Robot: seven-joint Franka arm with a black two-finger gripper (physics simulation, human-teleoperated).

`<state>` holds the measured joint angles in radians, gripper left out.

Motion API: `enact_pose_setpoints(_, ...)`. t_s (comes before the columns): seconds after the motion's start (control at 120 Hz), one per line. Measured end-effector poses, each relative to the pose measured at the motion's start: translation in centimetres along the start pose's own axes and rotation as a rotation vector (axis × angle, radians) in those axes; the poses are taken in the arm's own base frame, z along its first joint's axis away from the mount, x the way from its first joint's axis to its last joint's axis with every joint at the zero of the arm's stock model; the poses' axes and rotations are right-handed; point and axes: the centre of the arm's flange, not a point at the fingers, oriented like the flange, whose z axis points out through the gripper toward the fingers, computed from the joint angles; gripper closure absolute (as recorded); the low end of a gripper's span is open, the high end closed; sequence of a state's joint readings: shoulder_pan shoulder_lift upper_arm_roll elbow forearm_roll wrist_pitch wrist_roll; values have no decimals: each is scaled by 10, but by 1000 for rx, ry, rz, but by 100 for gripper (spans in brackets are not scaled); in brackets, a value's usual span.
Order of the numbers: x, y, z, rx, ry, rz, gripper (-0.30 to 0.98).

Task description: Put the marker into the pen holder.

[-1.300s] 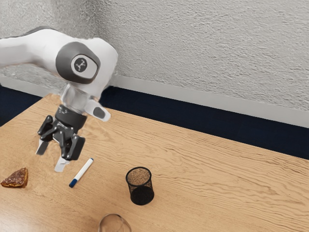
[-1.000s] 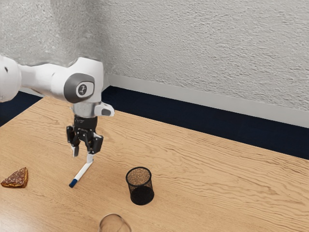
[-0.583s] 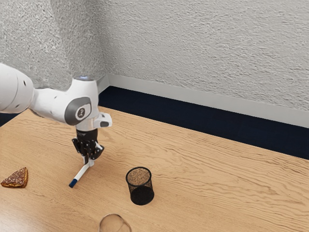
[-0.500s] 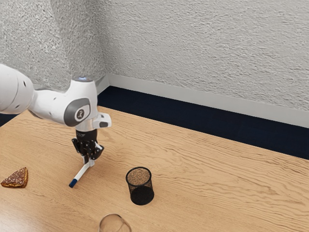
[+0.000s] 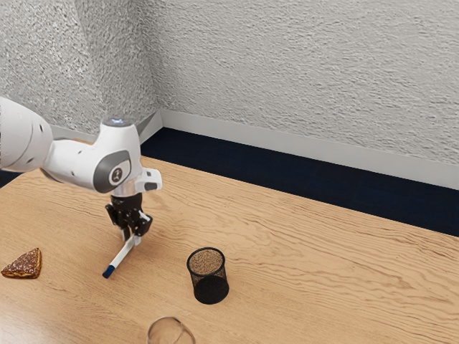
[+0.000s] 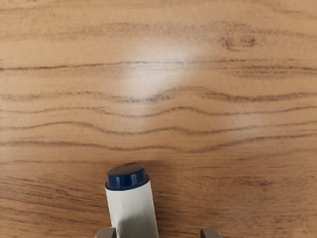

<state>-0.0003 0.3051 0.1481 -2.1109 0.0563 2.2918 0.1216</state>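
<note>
At the exterior view's left, the white arm [image 5: 74,162] reaches in over the bench [image 5: 323,276], and below it, near the edge of that view, lies a brown, speckled wedge of food [image 5: 24,264]. Next comes the marker [image 5: 120,258], on the bench and outside the pen holder, lying aslant: its blue cap points toward the exterior view's lower left, and its white barrel runs up to the claw [image 5: 131,238]. The claw points down over the barrel's far end, low above the wood, its two fingertips parted with the marker between them. In the wrist view one fingertip [image 6: 105,233] is right at the barrel's side, though whether it touches I cannot tell; the other fingertip [image 6: 211,233] is apart from the barrel, bare wood showing between. So the claw stands open and has hold of nothing. The marker's short blue end plug sticks out past the fingertips. Farther along is a clear, round-rimmed glass [image 5: 171,332], cut off by the exterior view's lower edge. To the exterior view's right of it, and farther back, the black mesh pen holder [image 5: 209,287] stands upright on the bench, well apart from the claw.
</note>
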Motion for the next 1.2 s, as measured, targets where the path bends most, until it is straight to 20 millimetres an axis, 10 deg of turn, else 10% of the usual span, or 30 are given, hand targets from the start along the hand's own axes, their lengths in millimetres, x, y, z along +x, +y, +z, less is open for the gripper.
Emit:
enact_pose_setpoints(0.967,7,0,8,23,19,15,78)
enact_pose_setpoints(1.2,8,41,-72,23,158,73,79)
